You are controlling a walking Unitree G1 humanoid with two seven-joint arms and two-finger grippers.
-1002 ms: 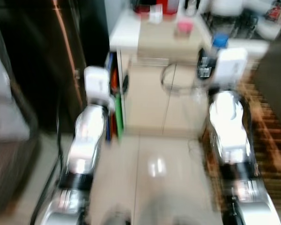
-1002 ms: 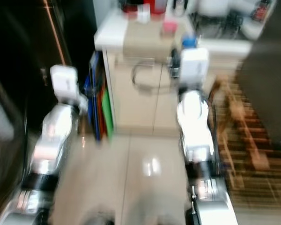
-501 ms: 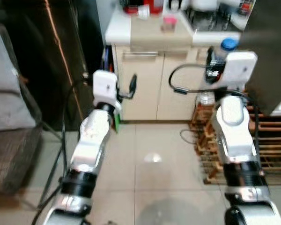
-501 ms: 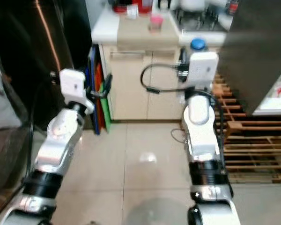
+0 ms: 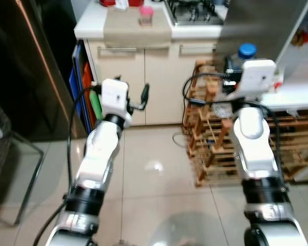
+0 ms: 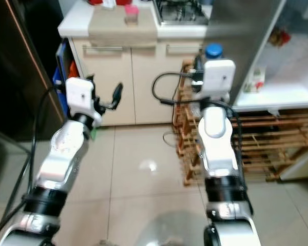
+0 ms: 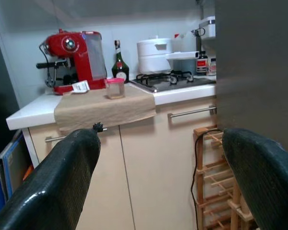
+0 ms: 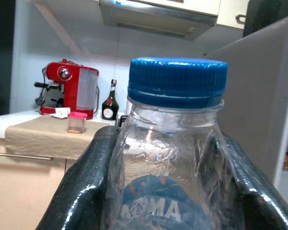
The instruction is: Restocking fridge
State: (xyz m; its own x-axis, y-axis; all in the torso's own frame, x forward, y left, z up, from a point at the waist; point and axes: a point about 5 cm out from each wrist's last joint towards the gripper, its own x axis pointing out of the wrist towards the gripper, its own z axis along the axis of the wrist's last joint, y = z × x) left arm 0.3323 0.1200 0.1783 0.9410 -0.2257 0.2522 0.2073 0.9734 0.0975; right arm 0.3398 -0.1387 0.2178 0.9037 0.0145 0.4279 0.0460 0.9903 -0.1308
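Right gripper (image 8: 170, 191) clamps a clear ribbed plastic bottle (image 8: 175, 158), blue screw cap, just before the grey fridge side wall. Left gripper (image 7: 163, 167) spread, empty. Slatted wooden rack (image 5: 215, 133) below, beige counter (image 5: 138, 28) beyond.

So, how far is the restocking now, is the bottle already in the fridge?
Not yet. Done: the right gripper has the bottle, its fingers closed around it, blue cap on. In hand: the robot carries it upright in front of the wooden rack, beside the fridge's side wall. Left: placing it on a fridge shelf. The left gripper is open and holds nothing.
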